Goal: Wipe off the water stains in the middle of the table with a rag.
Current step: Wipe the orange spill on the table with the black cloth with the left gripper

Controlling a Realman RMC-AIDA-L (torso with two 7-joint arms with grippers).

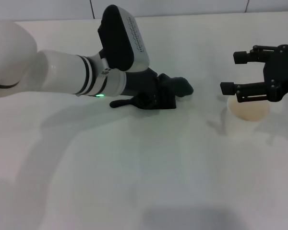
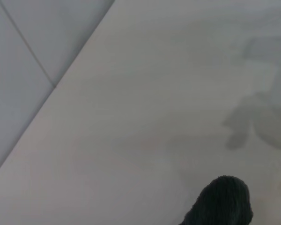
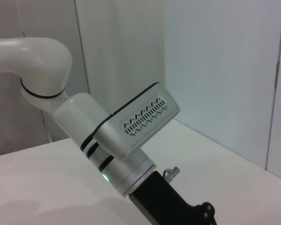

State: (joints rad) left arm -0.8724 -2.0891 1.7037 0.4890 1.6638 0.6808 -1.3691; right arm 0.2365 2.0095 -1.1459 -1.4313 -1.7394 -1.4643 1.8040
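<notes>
My left gripper [image 1: 169, 92] is low on the white table [image 1: 134, 163] near its middle, shut on the dark green-black rag [image 1: 180, 86], which is pressed against the surface. The rag's tip also shows in the left wrist view [image 2: 222, 201]. A faint orange water stain shows at the lower right edge of the left wrist view; others may lie under the rag or the gripper. My right gripper [image 1: 233, 73] hangs open and empty at the right, apart from the rag. The right wrist view shows the left arm [image 3: 126, 140] from the side.
A translucent white plastic cup [image 1: 249, 115] stands on the table at the right, just below and behind my right gripper. The table's far edge meets a pale panelled wall [image 1: 182, 7].
</notes>
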